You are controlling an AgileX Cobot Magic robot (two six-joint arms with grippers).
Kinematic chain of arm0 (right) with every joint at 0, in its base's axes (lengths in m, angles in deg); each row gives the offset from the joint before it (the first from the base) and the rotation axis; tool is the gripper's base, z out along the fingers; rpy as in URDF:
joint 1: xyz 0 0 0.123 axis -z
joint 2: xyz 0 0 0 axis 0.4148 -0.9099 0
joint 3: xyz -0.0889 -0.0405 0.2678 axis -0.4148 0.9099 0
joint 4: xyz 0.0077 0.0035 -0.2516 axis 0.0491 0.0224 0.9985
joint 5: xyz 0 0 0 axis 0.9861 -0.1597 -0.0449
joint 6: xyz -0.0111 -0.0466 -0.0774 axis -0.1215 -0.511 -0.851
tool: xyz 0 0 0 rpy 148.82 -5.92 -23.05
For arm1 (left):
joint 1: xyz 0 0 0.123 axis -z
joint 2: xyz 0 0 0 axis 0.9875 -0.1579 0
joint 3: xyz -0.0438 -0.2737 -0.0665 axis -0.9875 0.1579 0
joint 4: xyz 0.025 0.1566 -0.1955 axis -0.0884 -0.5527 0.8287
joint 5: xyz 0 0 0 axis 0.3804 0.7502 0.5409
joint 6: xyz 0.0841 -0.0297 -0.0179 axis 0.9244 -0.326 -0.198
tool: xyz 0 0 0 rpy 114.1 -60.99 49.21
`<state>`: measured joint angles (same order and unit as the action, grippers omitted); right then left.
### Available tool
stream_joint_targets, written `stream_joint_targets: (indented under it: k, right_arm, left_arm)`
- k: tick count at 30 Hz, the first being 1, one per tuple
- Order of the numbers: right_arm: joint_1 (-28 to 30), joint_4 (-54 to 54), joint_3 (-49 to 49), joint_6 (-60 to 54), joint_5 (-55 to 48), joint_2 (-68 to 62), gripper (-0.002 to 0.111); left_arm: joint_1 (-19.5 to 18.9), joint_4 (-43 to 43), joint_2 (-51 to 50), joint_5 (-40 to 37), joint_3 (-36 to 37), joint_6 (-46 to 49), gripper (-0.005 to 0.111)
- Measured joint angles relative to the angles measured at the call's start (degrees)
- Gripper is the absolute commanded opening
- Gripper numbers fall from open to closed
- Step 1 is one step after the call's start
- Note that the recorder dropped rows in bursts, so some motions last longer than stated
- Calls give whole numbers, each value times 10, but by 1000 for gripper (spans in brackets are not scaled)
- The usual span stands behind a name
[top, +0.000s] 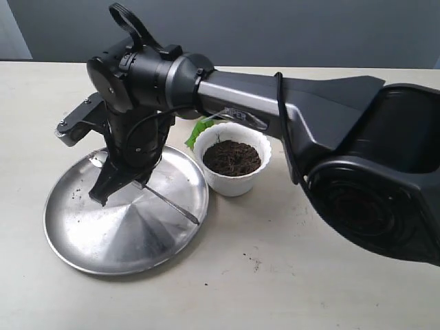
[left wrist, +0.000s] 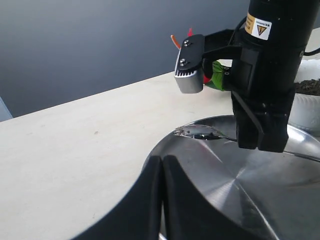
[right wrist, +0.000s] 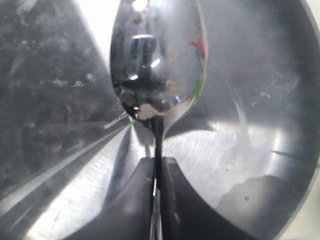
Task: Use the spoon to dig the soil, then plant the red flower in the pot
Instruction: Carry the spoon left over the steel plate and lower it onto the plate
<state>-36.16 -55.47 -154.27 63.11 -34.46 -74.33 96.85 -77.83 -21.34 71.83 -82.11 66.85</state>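
Observation:
The spoon [right wrist: 157, 60] lies low over the steel plate [top: 89, 240]. My right gripper [right wrist: 157, 160] is shut on its thin handle just behind the bowl. From outside, the right gripper [top: 110, 187] points down at the plate's far left part, and the handle [top: 175, 205] sticks out to its right. The white pot [top: 232, 159] stands right of the plate, filled with dark soil [top: 232, 157]. Of the red flower only a green leaf [top: 199, 130] shows behind the arm; a bit of red [left wrist: 190, 34] shows past the right arm's camera. My left gripper [left wrist: 162, 161] is shut, empty, held well above the tabletop.
The right arm's thick body [top: 330, 117] stretches across the table from the right, above and behind the pot. A few soil crumbs [top: 254, 261] lie on the tabletop in front of the pot. A grey wall stands behind the table.

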Motion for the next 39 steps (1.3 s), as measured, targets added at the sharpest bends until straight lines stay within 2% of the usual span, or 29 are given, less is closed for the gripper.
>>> stream_joint_targets:
  k: [13, 21, 28, 36, 39]
  right_arm:
    - [0, 0, -1, 1, 58, -11, 0]
    - [0, 0, -1, 1, 83, -11, 20]
    - [0, 0, -1, 3, 85, -11, 22]
    - [0, 0, -1, 3, 16, 15, 22]
    - [0, 42, -1, 13, -18, 45, 22]
  left_arm:
    - [0, 0, 0, 0, 0, 0, 0]
    - [0, 0, 0, 0, 0, 0, 0]
    - [0, 0, 0, 0, 0, 0, 0]
    - [0, 0, 0, 0, 0, 0, 0]
    - [0, 0, 0, 0, 0, 0, 0]
